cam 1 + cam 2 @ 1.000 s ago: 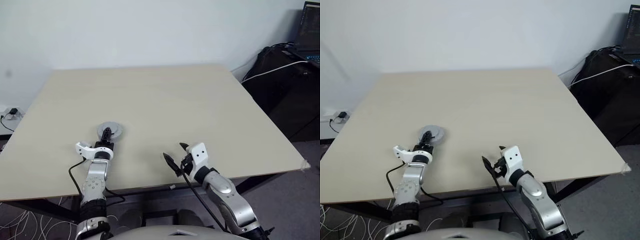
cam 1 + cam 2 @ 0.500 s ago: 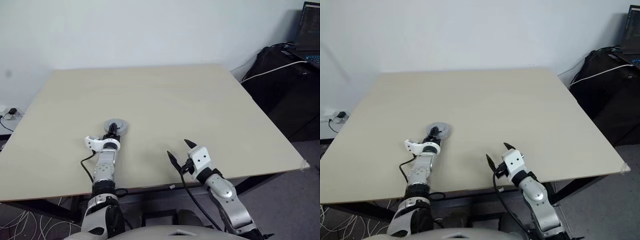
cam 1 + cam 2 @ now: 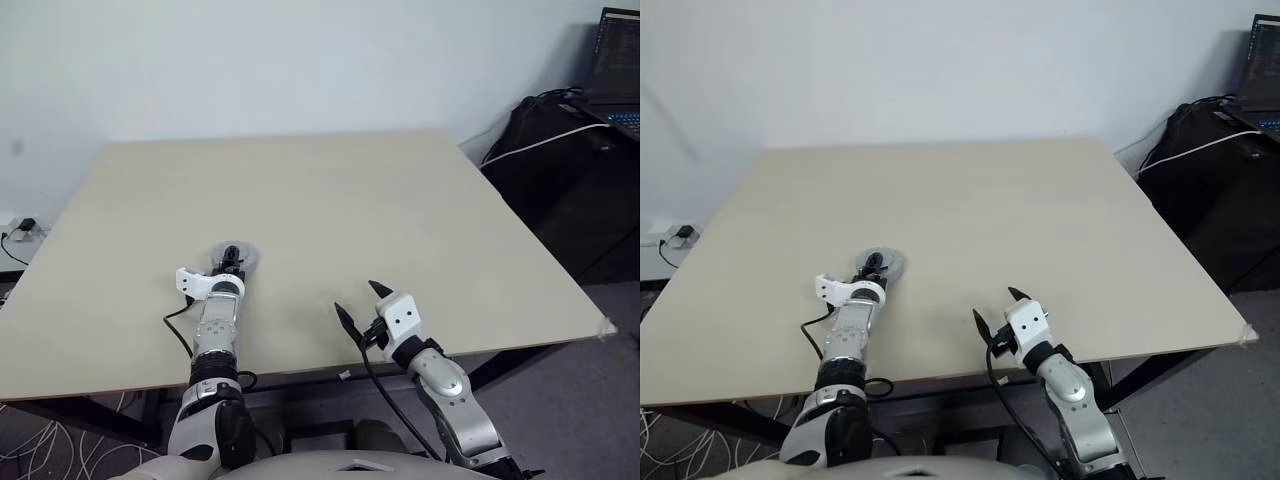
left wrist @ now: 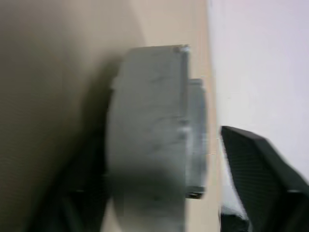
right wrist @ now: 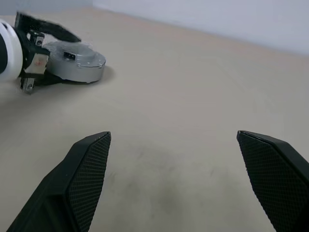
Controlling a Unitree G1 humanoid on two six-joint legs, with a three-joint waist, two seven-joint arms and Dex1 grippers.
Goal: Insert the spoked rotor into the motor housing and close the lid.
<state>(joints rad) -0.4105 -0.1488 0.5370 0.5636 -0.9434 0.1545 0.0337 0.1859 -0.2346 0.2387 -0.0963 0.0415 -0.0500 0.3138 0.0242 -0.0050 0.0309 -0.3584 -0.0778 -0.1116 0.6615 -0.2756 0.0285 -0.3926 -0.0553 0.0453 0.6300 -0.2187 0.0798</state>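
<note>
the lid (image 5: 79,62), a light grey round cap with a raised centre, lay flat on the table (image 3: 380,210), in the near left part of it. no other part of the motor could be made out around it.

the left gripper (image 3: 232,257) reached forward over the near edge and stood right at the lid. in the right wrist view one black finger (image 5: 46,29) lay above the lid's top face and the other sat low at its side. in the left wrist view a finger (image 4: 260,169) stood off the raised face with a pale gap between them, so the fingers were spread about the lid rather than pinching it. whether the lower finger touched the lid could not be told.

the right gripper (image 3: 358,305) hung over the table's near edge, well apart from the lid and to its right. its fingers (image 5: 87,169) were spread wide, with bare table top between them and nothing held.

a dark bag (image 3: 560,150) and a laptop (image 3: 615,60) stood beyond the table's far right corner.
</note>
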